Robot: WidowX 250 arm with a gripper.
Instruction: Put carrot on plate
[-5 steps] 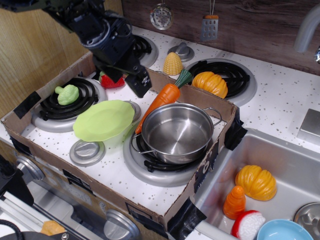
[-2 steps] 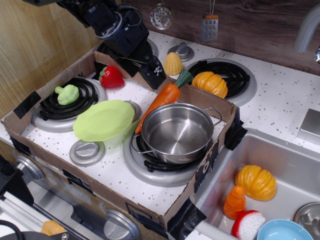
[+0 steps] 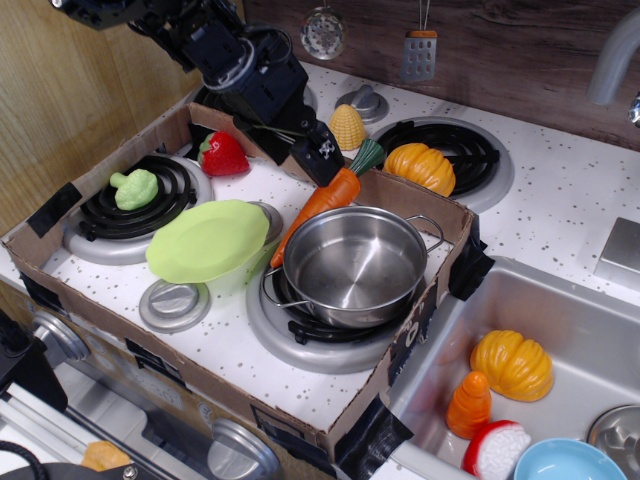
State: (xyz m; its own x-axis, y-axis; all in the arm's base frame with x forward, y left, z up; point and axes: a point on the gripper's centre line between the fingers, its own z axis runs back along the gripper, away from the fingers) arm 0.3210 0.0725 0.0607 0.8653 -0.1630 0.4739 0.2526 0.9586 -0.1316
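Observation:
The carrot (image 3: 322,203) lies slanted inside the cardboard box. Its green stem (image 3: 366,156) rests over the box's back wall and its tip points down between the plate and the steel pot (image 3: 355,265). The lime-green plate (image 3: 208,240) sits slightly tilted left of the pot, beside the carrot's tip. My black gripper (image 3: 306,150) hangs just left of the carrot's upper end, and one finger (image 3: 322,158) almost touches it. The jaws look open and hold nothing.
A strawberry (image 3: 224,155) and a green broccoli piece (image 3: 134,188) lie at the box's left. A corn cob (image 3: 347,127) and a pumpkin (image 3: 420,167) sit behind the box. The sink (image 3: 560,320) at right holds another pumpkin (image 3: 512,365), a stubby orange cone (image 3: 470,405) and a blue dish (image 3: 568,462).
My gripper has moved right and back, from over the strawberry to beside the carrot's upper end. The strawberry now shows fully. Carrot, plate and pot have not moved.

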